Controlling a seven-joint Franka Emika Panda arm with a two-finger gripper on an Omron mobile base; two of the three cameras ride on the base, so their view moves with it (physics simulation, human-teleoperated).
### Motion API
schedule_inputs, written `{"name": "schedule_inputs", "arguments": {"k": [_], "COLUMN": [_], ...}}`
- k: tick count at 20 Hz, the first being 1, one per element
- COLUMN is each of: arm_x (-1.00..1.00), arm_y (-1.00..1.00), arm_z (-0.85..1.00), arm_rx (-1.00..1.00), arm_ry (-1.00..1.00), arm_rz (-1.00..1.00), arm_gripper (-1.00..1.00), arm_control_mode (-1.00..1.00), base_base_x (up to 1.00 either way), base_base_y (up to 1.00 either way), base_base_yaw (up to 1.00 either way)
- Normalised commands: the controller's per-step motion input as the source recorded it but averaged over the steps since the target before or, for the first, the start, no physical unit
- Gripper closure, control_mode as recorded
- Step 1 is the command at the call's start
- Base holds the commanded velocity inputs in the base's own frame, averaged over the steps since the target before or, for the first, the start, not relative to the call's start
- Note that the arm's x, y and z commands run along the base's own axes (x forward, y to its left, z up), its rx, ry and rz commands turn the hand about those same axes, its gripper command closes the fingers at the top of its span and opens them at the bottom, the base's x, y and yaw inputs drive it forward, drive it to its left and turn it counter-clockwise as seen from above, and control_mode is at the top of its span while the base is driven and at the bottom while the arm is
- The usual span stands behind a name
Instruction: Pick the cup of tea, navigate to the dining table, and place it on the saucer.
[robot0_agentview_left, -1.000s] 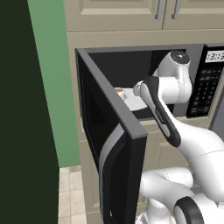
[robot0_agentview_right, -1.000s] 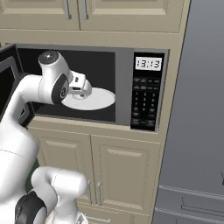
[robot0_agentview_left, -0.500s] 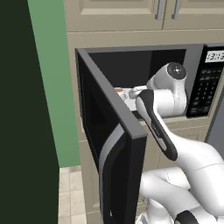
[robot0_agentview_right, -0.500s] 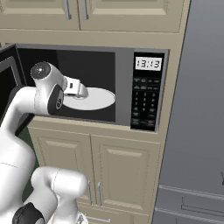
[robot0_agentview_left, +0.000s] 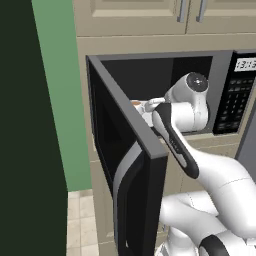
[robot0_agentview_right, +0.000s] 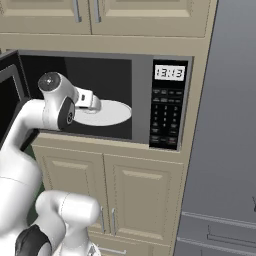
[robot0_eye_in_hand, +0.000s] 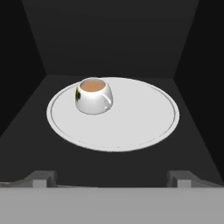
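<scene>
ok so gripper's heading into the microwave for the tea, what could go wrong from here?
1. The cup of tea sits left of centre on the turntable, off the open gripper's line; a straight advance would likely miss it or nudge it over.
2. The tea nearly reaches the brim, so a bump may spill it.
3. The microwave door stands close beside the arm and could be clipped.

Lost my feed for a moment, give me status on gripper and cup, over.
Gripper open, empty, reaching into the open microwave. Cup of tea upright on the turntable plate, off-centre, not yet touched. Nothing between fingers and cup.
</scene>
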Motion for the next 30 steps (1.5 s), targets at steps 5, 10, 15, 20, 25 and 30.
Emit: {"name": "schedule_inputs", "arguments": {"k": [5,10,15,20,25,30], "arm_x": [0.31,0.32,0.35,0.33,0.31,0.32], "arm_y": [0.0,0.0,0.0,0.0,0.0,0.0], "arm_z": [-0.06,-0.12,-0.16,-0.18,-0.12,-0.08], "arm_rx": [0.0,0.0,0.0,0.0,0.0,0.0], "arm_ry": [0.0,0.0,0.0,0.0,0.04,0.05], "arm_rz": [0.01,0.03,0.06,0.09,0.1,0.09], "arm_gripper": [-1.0,-1.0,-1.0,-1.0,-1.0,-1.0], "arm_control_mode": [-1.0,-1.0,-1.0,-1.0,-1.0,-1.0], "base_base_x": [0.0,0.0,0.0,0.0,0.0,0.0], "base_base_y": [0.0,0.0,0.0,0.0,0.0,0.0], "base_base_yaw": [0.0,0.0,0.0,0.0,0.0,0.0]}}
